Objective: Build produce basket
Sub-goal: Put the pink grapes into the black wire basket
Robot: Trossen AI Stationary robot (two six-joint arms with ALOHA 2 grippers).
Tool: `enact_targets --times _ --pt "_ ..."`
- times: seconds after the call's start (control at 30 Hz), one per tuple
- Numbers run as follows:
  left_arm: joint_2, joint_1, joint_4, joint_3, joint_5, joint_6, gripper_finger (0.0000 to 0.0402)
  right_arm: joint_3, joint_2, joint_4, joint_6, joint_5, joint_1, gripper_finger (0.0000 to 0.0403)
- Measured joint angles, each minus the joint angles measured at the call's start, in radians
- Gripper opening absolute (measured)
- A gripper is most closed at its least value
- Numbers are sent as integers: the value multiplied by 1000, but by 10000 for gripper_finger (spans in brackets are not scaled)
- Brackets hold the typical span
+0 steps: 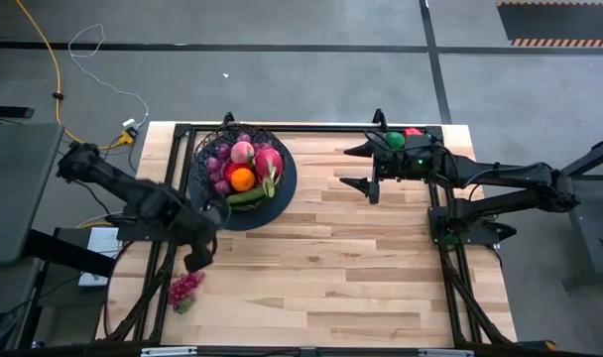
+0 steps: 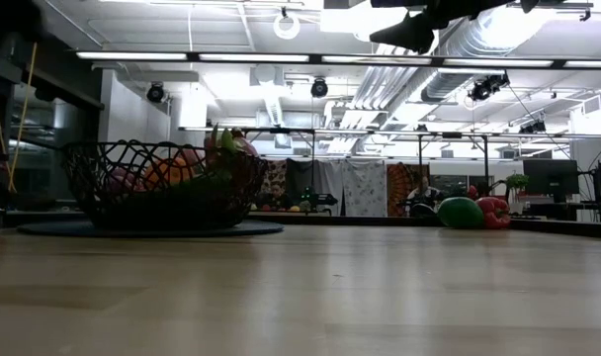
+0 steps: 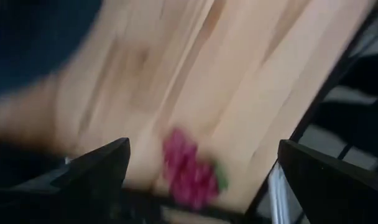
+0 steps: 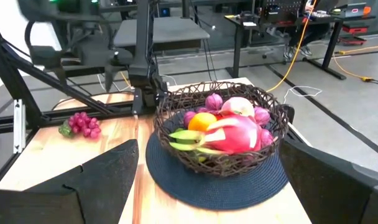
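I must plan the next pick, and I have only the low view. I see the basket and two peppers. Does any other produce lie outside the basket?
Observer: Yes. One purple grape bunch lies on the table near its left edge, apart from the basket and on your camera's side of it.
Operator: Is an arm near it?
Observer: The left gripper is close beside it with its jaws open. The left wrist view shows the bunch between them.
Operator: And the right arm?
Observer: The right gripper is over the far right part of the table, jaws open and empty, facing the basket.
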Motion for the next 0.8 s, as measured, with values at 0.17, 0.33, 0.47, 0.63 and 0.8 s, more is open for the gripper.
enact_targets --times 0.17,0.33,0.47,0.63,0.8 --pt "100 -118 -18 0 55 -234 399 0 0 -11 0 0 0 377" --pt "228 -192 -13 0 135 -364 399 0 0 -11 0 0 0 377" --pt "334 -239 -9 0 244 -380 399 0 0 -12 0 0 0 377" --pt "466 -289 -3 -1 352 -297 399 0 0 -18 0 0 0 377" --pt "574 -311 32 -1 379 -205 399 0 0 -18 0 0 0 377"
